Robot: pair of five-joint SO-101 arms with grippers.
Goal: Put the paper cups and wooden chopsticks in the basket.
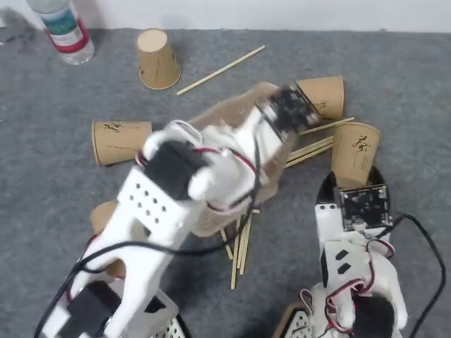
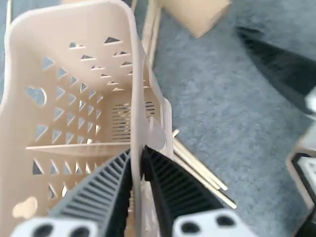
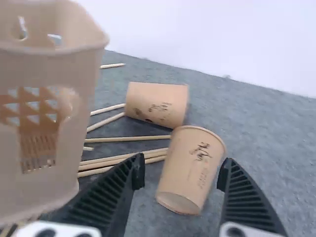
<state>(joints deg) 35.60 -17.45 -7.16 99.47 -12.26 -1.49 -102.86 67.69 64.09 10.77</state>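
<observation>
We note the left claw (image 2: 137, 154) pinching the basket (image 2: 74, 98) wall, moving the basket. The right claw (image 3: 180, 167) is partly open in front of a toppled cup (image 3: 195, 153), poised to close.

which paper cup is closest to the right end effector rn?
The brown paper cup lying on its side directly ahead of the open right end effector, base toward it. The next side-lying cup rests farther off.
</observation>
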